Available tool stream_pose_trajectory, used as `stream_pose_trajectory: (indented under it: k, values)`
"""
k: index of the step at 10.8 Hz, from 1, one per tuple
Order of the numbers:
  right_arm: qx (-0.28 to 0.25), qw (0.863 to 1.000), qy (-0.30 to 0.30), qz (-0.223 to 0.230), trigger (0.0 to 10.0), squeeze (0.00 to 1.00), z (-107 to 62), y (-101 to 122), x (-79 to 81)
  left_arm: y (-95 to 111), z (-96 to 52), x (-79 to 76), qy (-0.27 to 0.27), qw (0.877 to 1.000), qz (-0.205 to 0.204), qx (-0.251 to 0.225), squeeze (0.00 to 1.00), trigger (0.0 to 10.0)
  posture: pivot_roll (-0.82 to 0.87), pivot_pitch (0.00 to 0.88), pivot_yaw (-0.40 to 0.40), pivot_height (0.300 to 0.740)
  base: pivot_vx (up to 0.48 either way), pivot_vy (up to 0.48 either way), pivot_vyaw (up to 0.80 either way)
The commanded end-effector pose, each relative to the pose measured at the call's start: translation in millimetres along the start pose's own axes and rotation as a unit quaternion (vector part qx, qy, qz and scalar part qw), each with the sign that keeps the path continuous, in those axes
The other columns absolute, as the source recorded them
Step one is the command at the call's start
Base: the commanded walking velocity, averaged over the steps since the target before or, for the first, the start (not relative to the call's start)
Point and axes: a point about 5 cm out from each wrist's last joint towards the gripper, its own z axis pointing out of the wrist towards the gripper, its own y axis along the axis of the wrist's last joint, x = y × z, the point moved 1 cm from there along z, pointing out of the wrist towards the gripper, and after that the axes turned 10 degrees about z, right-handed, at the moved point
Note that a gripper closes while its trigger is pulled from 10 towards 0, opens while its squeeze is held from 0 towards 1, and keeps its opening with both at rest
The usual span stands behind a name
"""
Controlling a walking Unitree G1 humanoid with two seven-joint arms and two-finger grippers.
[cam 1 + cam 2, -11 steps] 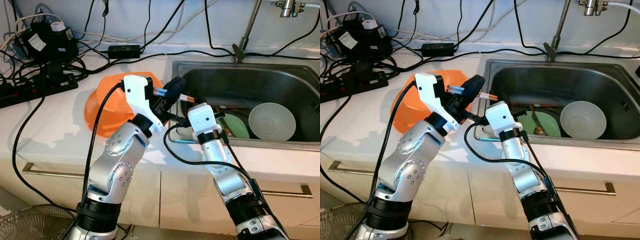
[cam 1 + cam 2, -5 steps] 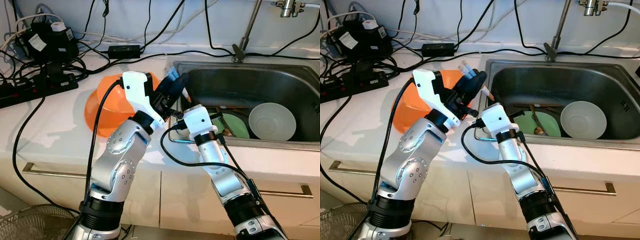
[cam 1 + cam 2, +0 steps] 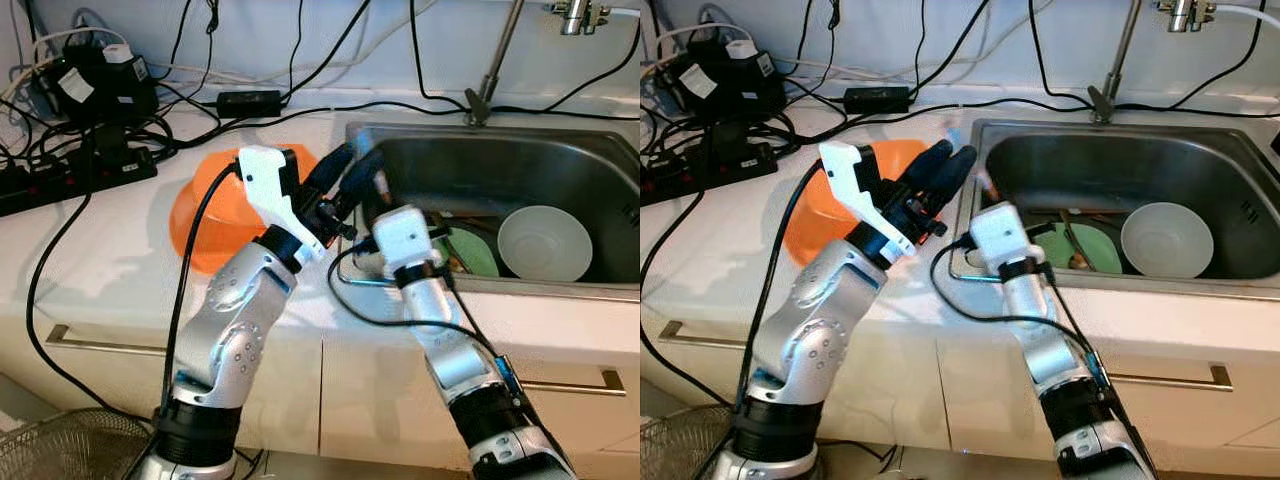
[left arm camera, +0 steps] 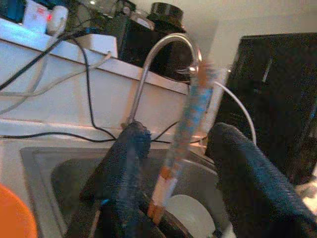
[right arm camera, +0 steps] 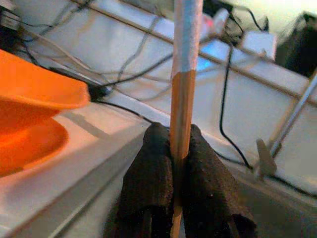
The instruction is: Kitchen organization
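The right gripper (image 5: 173,163) was at the near left corner of the sink (image 3: 560,160), and its jaws were pressed together on a chopstick (image 5: 182,94). The stick had a wooden lower part and a pale blue upper part, and its long axis went across the fingers, pointing up. The left gripper (image 4: 178,163) was raised just beside it, above the sink edge. Its jaws stood apart, with the chopstick (image 4: 181,148) between them, and I could not tell if any finger touched it.

Just left of both grippers, an orange bowl (image 3: 205,225) lay on the white worktop (image 3: 100,250). In the sink, well right of the grippers, were a white bowl (image 3: 545,243) and a green plate (image 3: 472,255), close together. Farther back on the worktop, black cables and a power strip (image 3: 75,175) lay near the wall, and the faucet (image 3: 495,60) rose behind the sink.

The right wrist view showed clearly the closed grip. In the eye views the stick was blurred.
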Motion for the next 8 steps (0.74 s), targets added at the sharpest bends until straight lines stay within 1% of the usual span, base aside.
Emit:
stream_pose_trajectory:
  k: [1,2,3,4,5,6,8]
  values:
    - [0.009,1.000,-0.018,0.013,0.0,0.00,5.5,0.1,-4.9,2.7,-1.5,-4.5,-0.018,1.000,-0.007,-0.004,1.00,10.0,0.10,0.000,0.062,0.740,0.000,0.000,0.00]
    - [0.025,0.999,-0.039,0.027,0.0,0.00,10.9,-2.4,-12.0,2.0,-3.0,-5.2,-0.020,1.000,-0.012,-0.004,1.00,10.0,0.10,0.000,0.061,0.740,0.000,0.000,0.00]
    - [0.032,0.998,-0.051,0.032,0.0,0.00,15.8,-2.8,-16.8,1.6,-4.3,-5.0,-0.022,1.000,-0.014,-0.002,0.00,10.0,0.10,0.000,0.059,0.740,0.000,0.000,0.00]
    - [0.035,0.997,-0.056,0.033,0.0,0.00,19.0,-2.4,-19.4,2.3,-4.9,-3.6,-0.018,1.000,-0.015,-0.003,0.00,10.0,0.10,0.000,0.058,0.740,0.000,0.000,0.00]
    - [0.054,0.994,-0.089,0.042,10.0,0.00,26.1,-4.5,-35.0,3.9,-8.1,3.0,0.002,1.000,-0.014,-0.005,0.00,10.0,0.11,0.000,0.056,0.740,0.000,0.000,0.00]
    - [0.069,0.990,-0.110,0.051,10.0,0.00,29.1,-7.5,-45.9,2.4,-11.5,7.0,0.011,1.000,-0.010,0.001,0.00,10.0,0.11,0.000,0.056,0.740,0.000,0.000,0.00]
    - [0.103,0.981,-0.151,0.063,10.0,0.00,34.9,-14.4,-77.9,-6.7,-26.0,19.0,0.034,0.999,0.006,0.033,0.00,10.0,0.11,0.000,0.053,0.740,0.000,0.000,0.00]
